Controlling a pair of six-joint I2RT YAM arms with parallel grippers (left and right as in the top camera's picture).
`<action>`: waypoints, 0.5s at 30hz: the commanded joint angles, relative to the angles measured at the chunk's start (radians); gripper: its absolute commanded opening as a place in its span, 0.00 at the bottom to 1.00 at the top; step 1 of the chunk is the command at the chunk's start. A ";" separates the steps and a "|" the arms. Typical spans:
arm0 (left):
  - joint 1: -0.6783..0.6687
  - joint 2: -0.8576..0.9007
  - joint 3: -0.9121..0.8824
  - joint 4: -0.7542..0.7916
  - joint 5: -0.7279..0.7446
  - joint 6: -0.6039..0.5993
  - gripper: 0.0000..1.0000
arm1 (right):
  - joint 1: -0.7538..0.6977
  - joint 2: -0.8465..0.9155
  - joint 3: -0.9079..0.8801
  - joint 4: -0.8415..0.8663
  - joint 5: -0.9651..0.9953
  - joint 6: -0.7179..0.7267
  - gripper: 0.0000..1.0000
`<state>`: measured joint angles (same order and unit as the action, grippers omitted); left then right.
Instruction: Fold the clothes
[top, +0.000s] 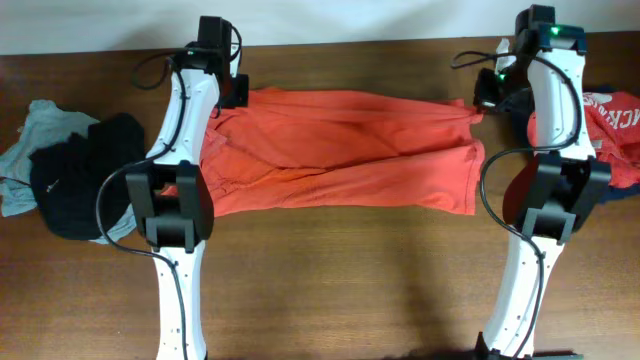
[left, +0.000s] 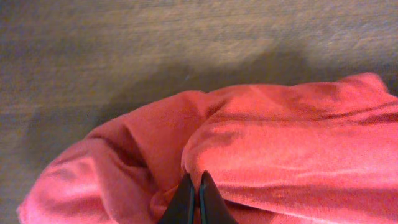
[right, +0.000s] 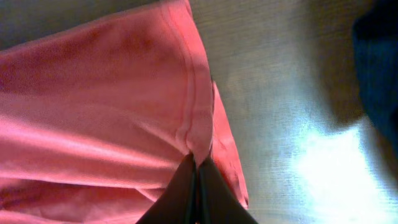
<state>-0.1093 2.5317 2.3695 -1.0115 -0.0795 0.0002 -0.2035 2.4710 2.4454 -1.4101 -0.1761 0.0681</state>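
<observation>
Across the far half of the desk (top: 340, 290) an orange-red T-shirt (top: 350, 150) was spread. Its left edge was pinched by the left end effector (left: 194, 182), its right hem by the right end effector (right: 196, 163), both clenched.

My overhead view is evenly lit and sharp; my wrist views are soft, and glare whitens the table (right: 323, 168) right of the T-shirt (right: 93, 112).

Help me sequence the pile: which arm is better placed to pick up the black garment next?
Left, likely: the black garment lies beside the left arm; the right gripper grips the orange-red T-shirt at the opposite side.
</observation>
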 joint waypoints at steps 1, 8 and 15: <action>0.021 -0.102 0.016 -0.027 -0.079 0.010 0.00 | -0.031 -0.042 0.048 -0.033 -0.001 -0.035 0.04; 0.021 -0.209 0.016 -0.147 -0.079 0.027 0.00 | -0.054 -0.061 0.080 -0.169 -0.015 -0.055 0.04; 0.020 -0.225 0.014 -0.344 -0.078 0.027 0.00 | -0.052 -0.069 0.080 -0.241 -0.016 -0.054 0.04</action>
<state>-0.1066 2.3238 2.3726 -1.3067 -0.1139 0.0086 -0.2436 2.4462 2.5019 -1.6375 -0.2050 0.0261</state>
